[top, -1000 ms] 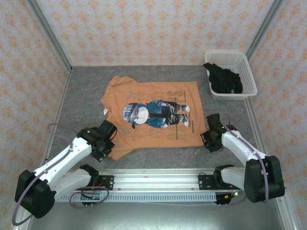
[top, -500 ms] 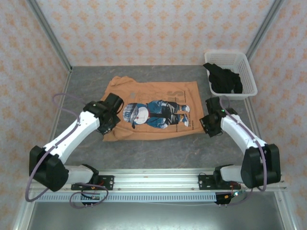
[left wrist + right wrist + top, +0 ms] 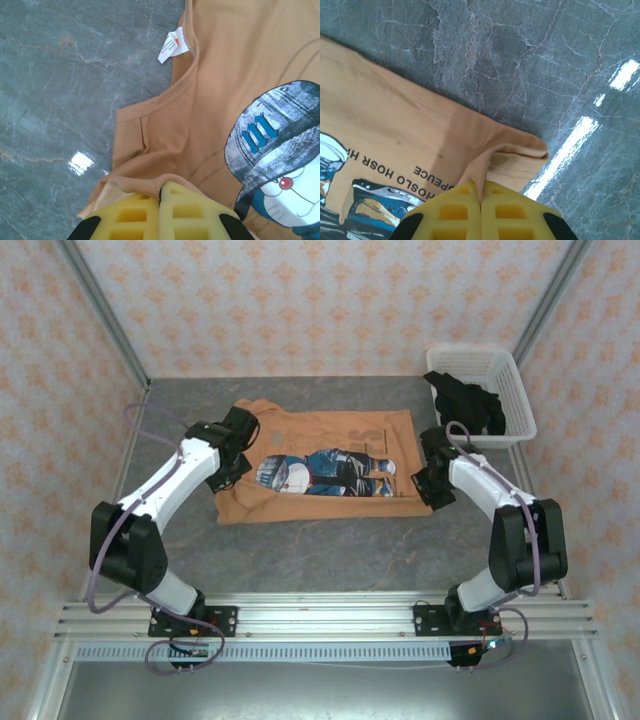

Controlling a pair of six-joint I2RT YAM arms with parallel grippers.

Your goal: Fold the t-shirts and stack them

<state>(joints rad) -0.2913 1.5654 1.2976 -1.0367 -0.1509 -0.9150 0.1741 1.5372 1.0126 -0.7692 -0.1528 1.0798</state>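
Grey marbled tabletop (image 3: 330, 550), patterned walls on three sides.
1) left jaws: together, clamped on a raised pinch of the orange t-shirt (image 3: 310, 430) at its left edge, just beside the collar; yellow fingers (image 3: 135, 215) meet over the cloth, with the white neck label (image 3: 171, 46) further out.
2) right jaws: together, clamped on a pinch at the same shirt's right hem corner; yellow fingers (image 3: 455, 210) touching.
3) orange t-shirt: mid-tabletop, nearer the far edge, stretched between both arms; its near edge is a straight fold, two layers showing at the right corner; cartoon print (image 3: 325, 472) faces up.
4) black t-shirt (image 3: 468, 408): crumpled inside the white lattice basket (image 3: 522, 410), at the tabletop's far right corner.
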